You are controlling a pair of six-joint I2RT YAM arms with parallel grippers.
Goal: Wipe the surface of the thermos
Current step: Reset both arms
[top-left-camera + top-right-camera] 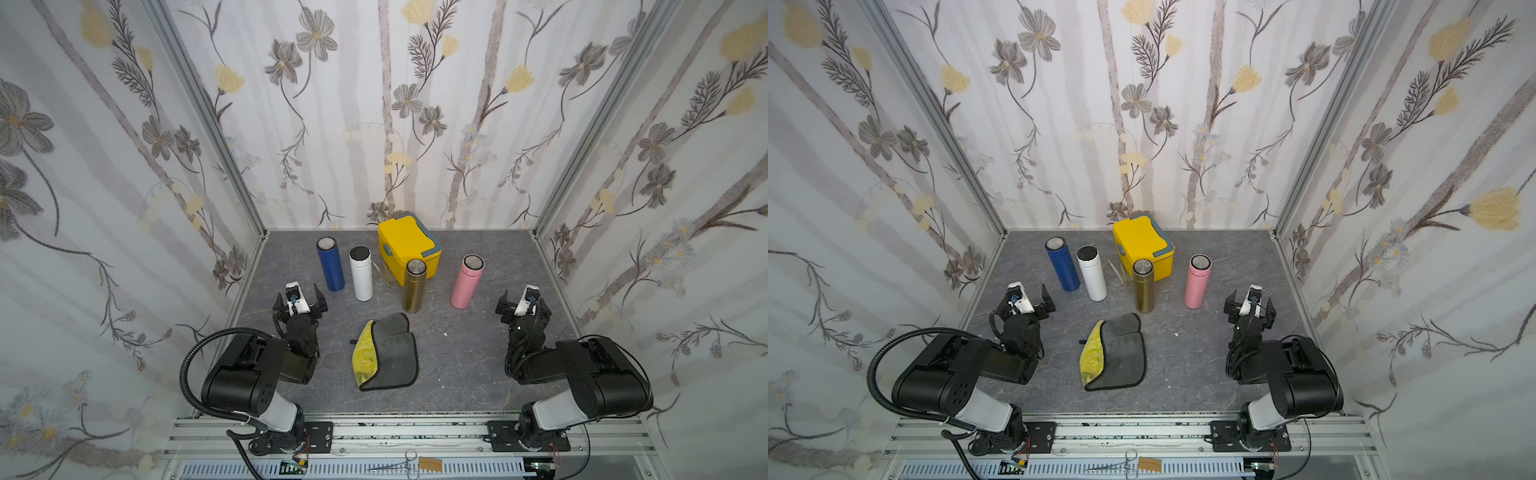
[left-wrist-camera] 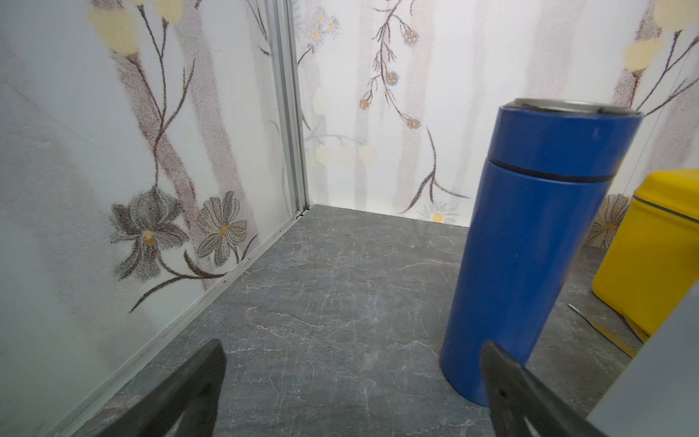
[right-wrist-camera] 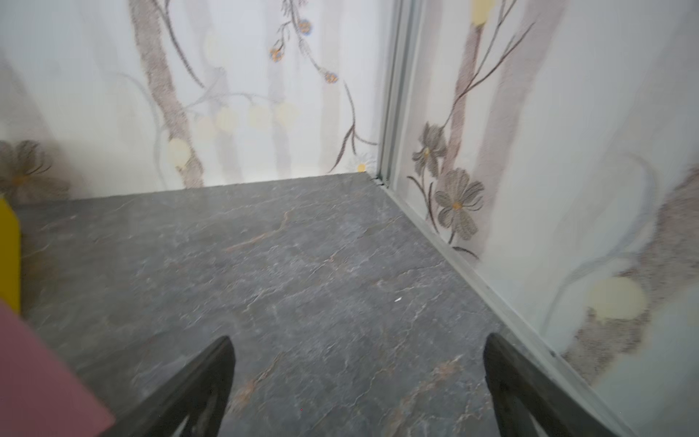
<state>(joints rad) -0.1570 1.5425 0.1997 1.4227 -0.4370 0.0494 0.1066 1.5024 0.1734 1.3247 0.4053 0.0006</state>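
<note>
Several thermoses stand upright in a row on the grey floor: blue [image 1: 331,264] [image 1: 1062,264] [image 2: 537,242], white [image 1: 360,273] [image 1: 1092,273], bronze [image 1: 414,286] [image 1: 1143,286] and pink [image 1: 467,281] [image 1: 1197,281] [image 3: 38,370]. A grey cloth with a yellow underside [image 1: 386,351] [image 1: 1115,351] lies folded in front of them. My left gripper [image 1: 300,299] [image 1: 1030,297] [image 2: 353,350] is open and empty, just left of the blue thermos. My right gripper [image 1: 521,300] [image 1: 1249,302] [image 3: 357,346] is open and empty, right of the pink one.
A yellow lidded box [image 1: 408,248] [image 1: 1144,245] [image 2: 658,246] stands behind the bronze thermos. Thin metal tweezers [image 1: 1116,272] lie between the white thermos and the box. Flowered walls close in the left, back and right sides. Scissors [image 1: 399,463] lie on the front rail.
</note>
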